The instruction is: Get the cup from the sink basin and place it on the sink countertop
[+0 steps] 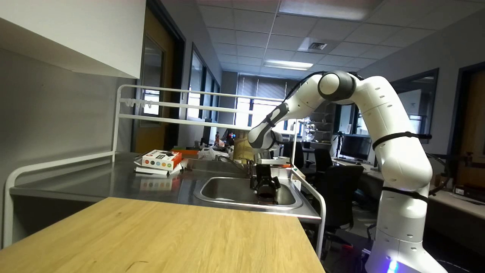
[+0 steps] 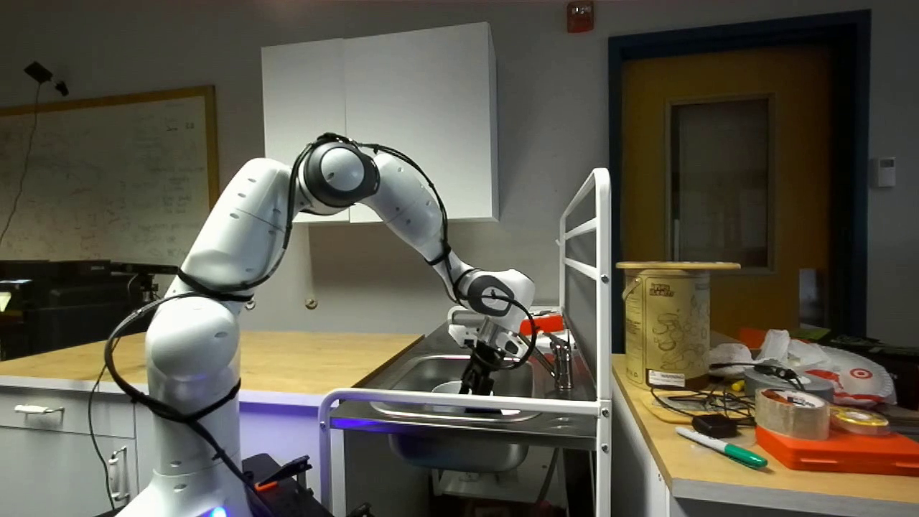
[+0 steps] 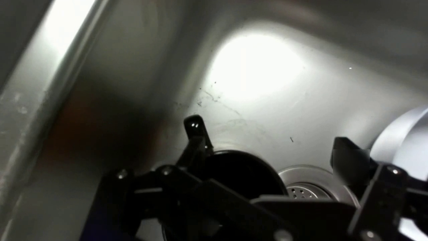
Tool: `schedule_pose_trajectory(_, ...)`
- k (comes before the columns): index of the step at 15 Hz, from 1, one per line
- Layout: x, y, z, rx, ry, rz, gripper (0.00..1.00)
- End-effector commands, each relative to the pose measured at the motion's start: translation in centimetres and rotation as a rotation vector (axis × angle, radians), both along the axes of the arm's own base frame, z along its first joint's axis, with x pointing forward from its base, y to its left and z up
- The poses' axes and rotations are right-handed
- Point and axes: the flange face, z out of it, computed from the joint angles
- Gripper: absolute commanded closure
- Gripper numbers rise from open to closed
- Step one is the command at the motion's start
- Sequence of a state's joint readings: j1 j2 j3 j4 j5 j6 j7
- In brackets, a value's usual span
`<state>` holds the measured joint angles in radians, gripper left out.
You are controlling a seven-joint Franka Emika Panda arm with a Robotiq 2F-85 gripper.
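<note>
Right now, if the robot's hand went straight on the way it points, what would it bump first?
Probably the dark cup in the sink basin: in the wrist view, one finger of the open hand overlaps it near the handle. Depth is hard to judge.

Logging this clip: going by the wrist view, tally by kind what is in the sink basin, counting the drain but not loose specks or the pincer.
Dark cup: 1
White vessel, partly out of frame: 1
Drain: 1
Total in the sink basin: 3
</note>
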<state>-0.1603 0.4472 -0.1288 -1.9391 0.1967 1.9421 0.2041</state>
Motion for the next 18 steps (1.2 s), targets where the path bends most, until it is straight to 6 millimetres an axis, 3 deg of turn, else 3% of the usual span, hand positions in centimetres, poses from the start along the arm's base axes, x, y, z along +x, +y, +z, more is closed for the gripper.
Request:
schedule_pose_trajectory(1,1.0,-0.7,-0.7,0.001,-0.001,-0.013,0.25)
schedule_pose_trajectory(3,1.3,-1.0,-0.8,-0.002,-0.003,-0.013,0.31)
schedule_pose_trajectory(10,2.4,-1.1,-0.6,-0.008,-0.005,-0.002,0.87)
schedule_pose_trajectory(14,2.8,-2.2,-0.1,-0.024,-0.010,-0.009,0.95)
schedule_pose_trajectory(15,2.8,-2.5,0.0,-0.025,-0.006,-0.013,0.90)
schedule_pose_trajectory(18,2.8,-2.9,0.9,-0.032,-0.015,-0.012,0.90)
